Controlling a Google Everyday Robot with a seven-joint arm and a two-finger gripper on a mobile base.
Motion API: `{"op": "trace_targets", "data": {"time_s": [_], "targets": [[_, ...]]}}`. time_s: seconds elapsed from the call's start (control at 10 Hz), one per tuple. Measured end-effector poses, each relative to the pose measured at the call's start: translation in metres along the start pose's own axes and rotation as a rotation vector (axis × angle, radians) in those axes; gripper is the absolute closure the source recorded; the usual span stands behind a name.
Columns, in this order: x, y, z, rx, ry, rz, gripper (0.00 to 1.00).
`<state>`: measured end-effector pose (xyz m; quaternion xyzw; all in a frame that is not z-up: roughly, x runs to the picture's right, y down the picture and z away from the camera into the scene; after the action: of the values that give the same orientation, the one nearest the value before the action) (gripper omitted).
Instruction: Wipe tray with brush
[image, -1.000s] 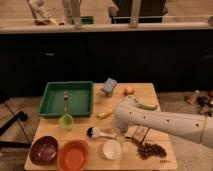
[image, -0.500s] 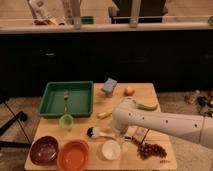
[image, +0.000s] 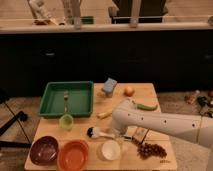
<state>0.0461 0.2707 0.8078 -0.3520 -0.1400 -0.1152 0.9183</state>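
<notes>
Brush (image: 94, 132): lies flat on table (image: 160, 95), lower centre of frame. Black head points left, white handle runs right toward the arm (image: 165, 127). Not on the tray yet.

Change vs 1 s and 0.5 s ago: slight. Brush is in the same spot at the same angle, and the arm is slightly lower. I read this as still lowering to the grasp, not a lift.

Gripper (image: 120, 133): sits at the handle's right end, tucked under the rounded wrist, centre-low in frame. It looks to be at or on the handle. Whether it's clamped on or loose, can't tell; the wrist bulk hides it.

Tray (image: 50, 92): green, upper left of table, well apart from brush. A fork (image: 65, 97) lies inside, roughly mid-tray. Green cup (image: 66, 121) sits just below the tray's lower rim, between tray and brush.

Meaning for task: wiping not started, so I judge we're early, at the pickup step. Next needs a grasp and a lift, then a carry up-left over the cup. Risks: clipping the cup, or shoving the fork while sweeping.

Other stuff:
- Orange bowl (image: 73, 154) and dark bowl (image: 44, 150) at bottom left.
- White cup (image: 110, 149) just below the brush.
- Grapes (image: 151, 149) lower right.
- Blue sponge (image: 110, 86) and orange fruit (image: 129, 90) at top centre of table.
</notes>
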Motion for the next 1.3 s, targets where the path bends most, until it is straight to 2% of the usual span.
{"op": "trace_targets", "data": {"time_s": [0.2, 0.3, 0.6, 1.0, 1.1, 1.3], "targets": [[0.004, -0.003, 0.004, 0.0, -0.006, 0.001, 0.2], [0.006, -0.004, 0.007, 0.0, -0.01, 0.001, 0.25], [0.01, -0.004, 0.012, 0.009, -0.03, 0.003, 0.52], [0.011, -0.003, 0.003, 0.003, -0.026, -0.001, 0.94], [0.013, -0.001, 0.002, -0.001, -0.024, 0.0, 0.99], [0.014, 0.0, 0.002, -0.003, -0.023, 0.002, 1.0]]}}
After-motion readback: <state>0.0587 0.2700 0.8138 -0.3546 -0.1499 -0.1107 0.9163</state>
